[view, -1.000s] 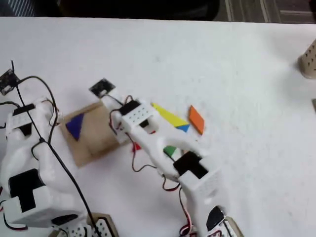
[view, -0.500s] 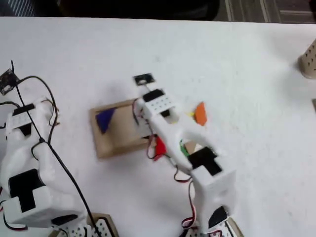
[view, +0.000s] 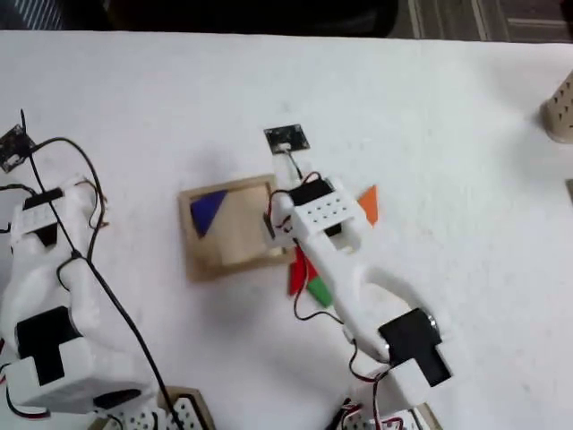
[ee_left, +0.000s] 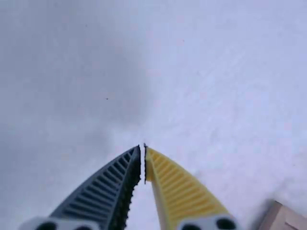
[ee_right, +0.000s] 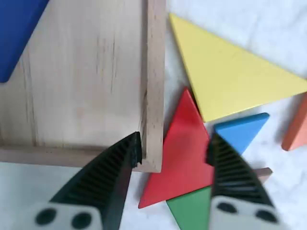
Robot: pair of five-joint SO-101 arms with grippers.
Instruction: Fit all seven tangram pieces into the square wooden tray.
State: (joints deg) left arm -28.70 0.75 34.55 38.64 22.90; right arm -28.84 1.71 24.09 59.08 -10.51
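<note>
The square wooden tray (view: 235, 244) lies mid-table with a dark blue piece (view: 207, 207) in its far left corner. My right arm (view: 327, 219) hangs over the tray's right rim. In the right wrist view my right gripper (ee_right: 172, 149) is open. One finger (ee_right: 120, 165) is just inside the tray's corner (ee_right: 154, 110), the other (ee_right: 225, 165) above the light blue triangle (ee_right: 240, 130); the red triangle (ee_right: 180, 153) lies between them. Yellow (ee_right: 230, 81), green (ee_right: 192, 211) and orange (ee_right: 297, 129) pieces lie beside the tray. My left gripper (ee_left: 144, 149) is shut over bare table.
My left arm (view: 45, 296) with its cables sits at the table's left edge. A small black board (view: 286, 137) is mounted on my right arm. A tan perforated object (view: 560, 112) stands at the far right. A wooden corner (ee_left: 283, 218) shows near the left gripper.
The tray has slid to the right and turned, along with my right arm swinging right. The yellow piece is now hidden under that arm in the high view. The left arm stayed still.
</note>
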